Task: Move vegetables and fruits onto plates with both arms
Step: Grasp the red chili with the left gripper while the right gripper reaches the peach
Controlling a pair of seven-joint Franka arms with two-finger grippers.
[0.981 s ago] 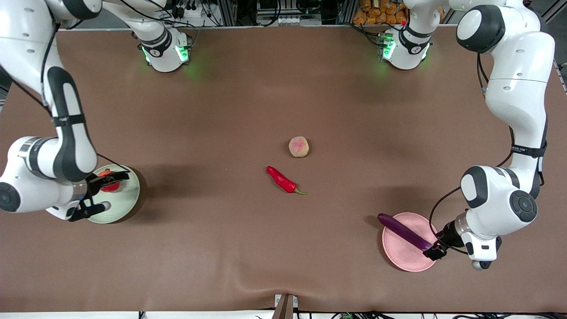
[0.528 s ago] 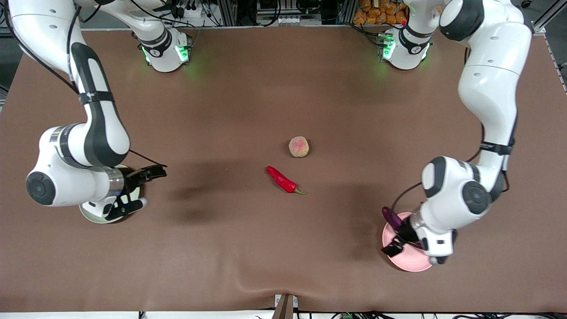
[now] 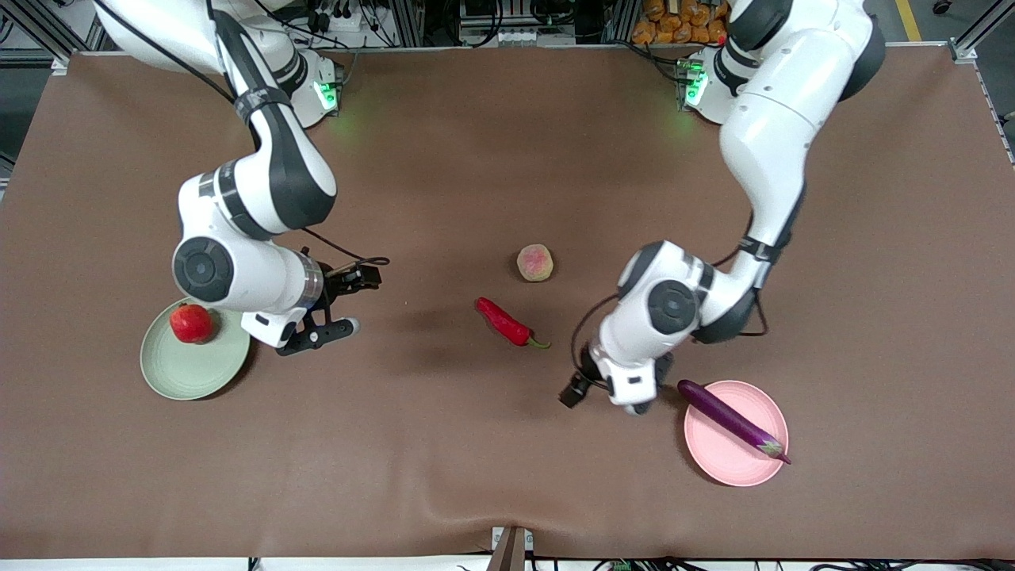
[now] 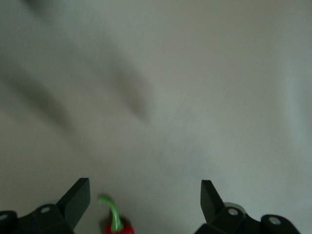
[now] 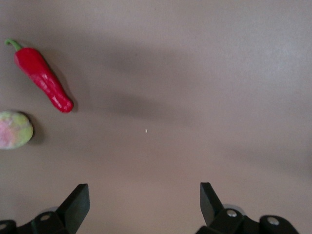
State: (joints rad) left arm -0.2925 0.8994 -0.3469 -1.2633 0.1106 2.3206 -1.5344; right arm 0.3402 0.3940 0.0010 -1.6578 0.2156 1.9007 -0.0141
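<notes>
The red pomegranate (image 3: 192, 323) lies on the green plate (image 3: 190, 377), and the purple eggplant (image 3: 729, 420) lies across the pink plate (image 3: 725, 464). On the cloth in the middle are the red chili (image 3: 503, 321) and, farther from the front camera, the peach (image 3: 535, 262). My right gripper (image 3: 355, 301) is open and empty between the green plate and the chili; its wrist view shows the chili (image 5: 43, 78) and the peach (image 5: 14, 129). My left gripper (image 3: 577, 388) is open and empty between the chili and the pink plate. The chili's green stem (image 4: 113, 217) shows between its fingers.
Brown cloth (image 3: 444, 174) covers the whole table. Cables and equipment stand past the table's edge by the arm bases.
Both arms have swung away from their plates toward the middle of the table. The pomegranate and eggplant stay on the plates. Both grippers stay open.
</notes>
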